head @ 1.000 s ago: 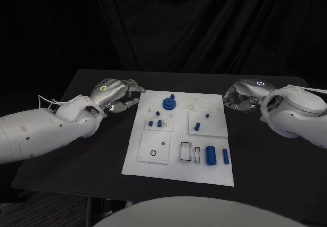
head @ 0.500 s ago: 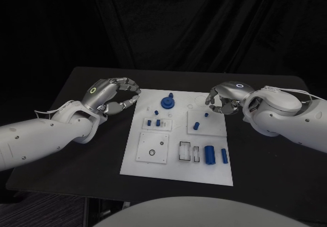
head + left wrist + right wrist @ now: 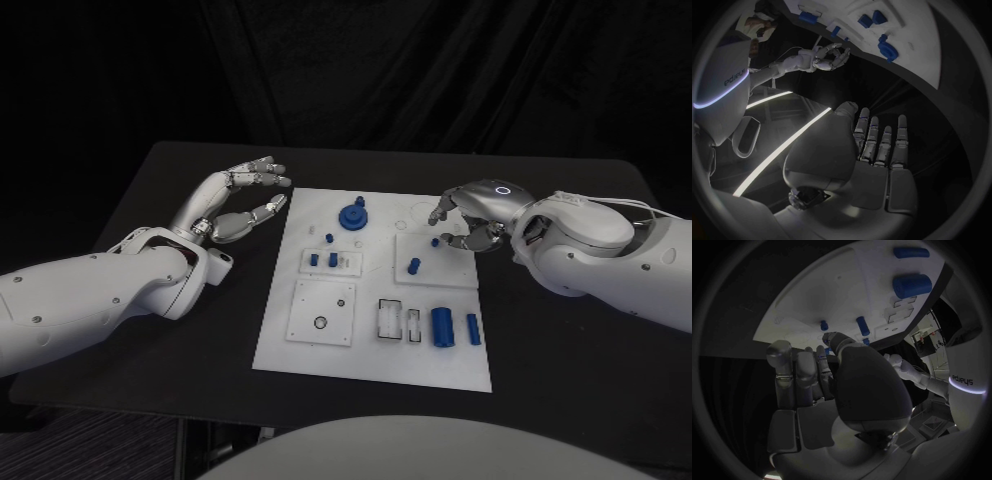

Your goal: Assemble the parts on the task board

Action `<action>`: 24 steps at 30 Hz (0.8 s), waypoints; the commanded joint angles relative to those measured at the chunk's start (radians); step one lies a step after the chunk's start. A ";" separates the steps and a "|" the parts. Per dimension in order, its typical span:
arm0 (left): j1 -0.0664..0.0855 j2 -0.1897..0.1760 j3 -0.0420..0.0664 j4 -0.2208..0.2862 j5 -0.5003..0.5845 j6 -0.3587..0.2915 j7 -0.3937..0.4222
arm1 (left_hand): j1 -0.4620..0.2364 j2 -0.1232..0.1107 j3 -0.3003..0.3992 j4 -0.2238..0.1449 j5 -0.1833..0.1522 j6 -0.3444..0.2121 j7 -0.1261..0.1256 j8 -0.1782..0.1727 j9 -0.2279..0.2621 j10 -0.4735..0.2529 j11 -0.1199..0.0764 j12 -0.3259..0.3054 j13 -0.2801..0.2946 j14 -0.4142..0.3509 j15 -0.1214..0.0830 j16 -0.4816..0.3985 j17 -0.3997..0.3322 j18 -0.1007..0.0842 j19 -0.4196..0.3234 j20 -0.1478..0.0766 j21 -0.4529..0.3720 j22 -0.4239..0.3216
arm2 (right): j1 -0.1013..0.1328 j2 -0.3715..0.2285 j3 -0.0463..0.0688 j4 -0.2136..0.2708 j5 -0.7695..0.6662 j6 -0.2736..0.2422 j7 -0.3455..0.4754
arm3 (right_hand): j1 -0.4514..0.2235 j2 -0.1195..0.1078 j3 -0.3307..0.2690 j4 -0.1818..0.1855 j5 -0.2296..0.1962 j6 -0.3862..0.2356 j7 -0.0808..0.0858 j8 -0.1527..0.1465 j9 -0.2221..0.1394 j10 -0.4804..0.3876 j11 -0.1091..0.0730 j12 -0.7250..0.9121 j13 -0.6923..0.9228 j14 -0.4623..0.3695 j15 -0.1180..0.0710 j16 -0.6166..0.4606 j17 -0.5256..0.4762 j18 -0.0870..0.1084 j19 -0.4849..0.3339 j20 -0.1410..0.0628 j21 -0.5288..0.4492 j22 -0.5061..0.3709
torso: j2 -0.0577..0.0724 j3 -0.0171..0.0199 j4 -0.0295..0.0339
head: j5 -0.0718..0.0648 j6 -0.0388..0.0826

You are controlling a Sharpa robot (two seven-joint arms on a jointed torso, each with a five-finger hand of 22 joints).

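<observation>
Dim light leaves the black table (image 3: 173, 330) and far dark curtain (image 3: 433, 70) almost featureless while the white rectangular task board (image 3: 378, 365) stands out brightly, the silver hands carry soft highlights, and both wrist views bend straight edges and darken towards their circular rims.

task board (image 3: 378, 330) mid-table (image 3: 577, 330), parts (image 3: 444, 327) on it, hands flanking

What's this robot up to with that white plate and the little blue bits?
It is assembling small blue parts on a white task board. Right now neither hand holds anything. The left hand hovers open beside the board's far left edge, and the right hand reaches over its far right corner, near a small blue peg.
</observation>
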 commanded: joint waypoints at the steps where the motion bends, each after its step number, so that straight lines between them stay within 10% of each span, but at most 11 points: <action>1: -0.003 0.005 0.001 -0.009 0.085 0.095 0.133 | 0.016 0.011 -0.022 0.000 -0.002 -0.021 0.000 -0.003 -0.015 -0.030 -0.002 -0.006 -0.001 -0.052 0.005 -0.007 -0.026 0.015 -0.033 0.014 -0.003 -0.034 | -0.003 -0.004 0.001 0.008 -0.044 -0.036 0.004 | -0.009 -0.006 -0.010 0.004 -0.008 -0.004 -0.007 -0.005 -0.006 -0.013 0.001 -0.014 -0.022 0.006 0.004 0.012 0.003 0.000 0.010 0.001 0.014 0.107 | -0.001 0.0021 -0.0034 | -0.001 0.000; 7: -0.005 0.017 0.001 -0.035 0.089 0.158 0.102 | 0.033 0.025 -0.047 -0.002 -0.008 -0.055 0.001 -0.005 -0.032 -0.076 0.003 -0.023 -0.004 -0.072 0.024 -0.009 -0.043 0.019 -0.043 0.037 0.000 -0.068 | -0.006 -0.006 0.001 0.002 -0.047 -0.041 0.004 | -0.005 0.006 -0.048 0.011 -0.038 0.011 -0.009 -0.005 -0.022 -0.017 0.006 -0.048 -0.095 0.018 0.007 0.037 0.006 -0.006 0.033 0.005 0.045 0.115 | -0.001 0.0007 -0.0011 | -0.005 0.000; 10: -0.007 0.028 0.001 -0.055 0.090 0.199 0.076 | 0.064 0.043 -0.059 -0.003 -0.022 -0.121 -0.011 -0.006 -0.048 -0.118 0.036 -0.049 -0.007 -0.105 0.048 -0.012 -0.061 0.025 -0.054 0.053 -0.001 -0.101 | -0.009 -0.001 0.001 -0.007 -0.048 -0.039 0.006 | -0.002 0.009 -0.052 0.012 -0.041 0.018 -0.008 -0.003 -0.023 -0.007 0.006 -0.049 -0.107 0.021 0.006 0.041 0.006 -0.007 0.040 0.005 0.054 0.117 | -0.002 0.0020 -0.0015 | -0.002 0.000; 15: -0.012 0.043 0.001 -0.090 0.090 0.270 0.047 | 0.021 0.116 -0.114 0.000 -0.062 -0.433 -0.039 -0.025 -0.091 -0.236 0.059 -0.142 -0.018 -0.209 0.046 -0.023 -0.093 0.032 -0.106 0.045 -0.002 -0.188 | -0.015 0.005 0.001 -0.016 -0.048 -0.041 0.010 | 0.003 0.014 -0.062 0.017 -0.078 0.021 -0.012 -0.006 -0.029 0.025 0.006 -0.050 -0.141 0.027 0.006 0.047 0.001 -0.010 0.051 0.005 0.067 0.121 | -0.001 0.0015 -0.0017 | -0.002 0.000; 19: -0.014 0.057 0.001 -0.123 0.090 0.332 0.044 | -0.063 0.187 -0.184 0.004 -0.109 -0.620 -0.064 -0.038 -0.106 -0.328 0.013 -0.234 -0.030 -0.316 0.010 -0.038 -0.109 0.030 -0.278 0.011 -0.021 -0.410 | -0.020 0.009 0.001 -0.022 -0.048 -0.047 0.010 | 0.004 0.017 -0.067 0.022 -0.099 0.008 -0.013 -0.012 -0.038 0.045 0.006 -0.051 -0.163 0.031 0.005 0.053 0.000 -0.011 0.057 0.004 0.074 0.122 | -0.001 0.0003 -0.0007 | -0.001 0.000; 24: -0.015 0.071 0.001 -0.147 0.170 0.398 0.054 | -0.176 0.266 -0.252 0.007 -0.211 -0.674 -0.108 -0.042 -0.110 -0.366 -0.022 -0.283 -0.037 -0.339 -0.032 -0.044 -0.115 0.032 -0.354 -0.028 -0.035 -0.550 | -0.023 0.010 0.001 -0.026 -0.048 -0.061 0.016 | 0.002 0.022 -0.069 0.026 -0.101 0.006 -0.012 -0.012 -0.041 0.053 0.007 -0.052 -0.172 0.034 0.006 0.057 0.002 -0.013 0.061 0.004 0.080 0.124 | -0.002 0.0013 -0.0023 | 0.004 0.000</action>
